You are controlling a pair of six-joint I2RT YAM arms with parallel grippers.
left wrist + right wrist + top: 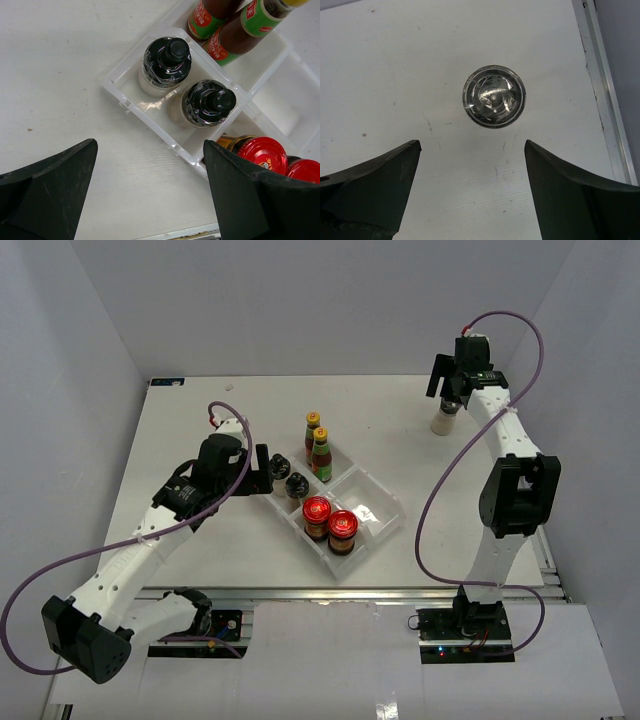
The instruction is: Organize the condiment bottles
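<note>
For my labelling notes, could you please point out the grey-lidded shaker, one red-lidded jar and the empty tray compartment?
Grey-lidded shaker [493, 96]: right wrist view, centre of its shiny lid.
Red-lidded jar [342, 524]: top external view, centre of its lid.
Empty tray compartment [375, 495]: top external view, its bare floor.

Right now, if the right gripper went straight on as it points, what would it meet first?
Probably the bare table top or back wall beyond the grey-lidded shaker, though depth is unclear.
</note>
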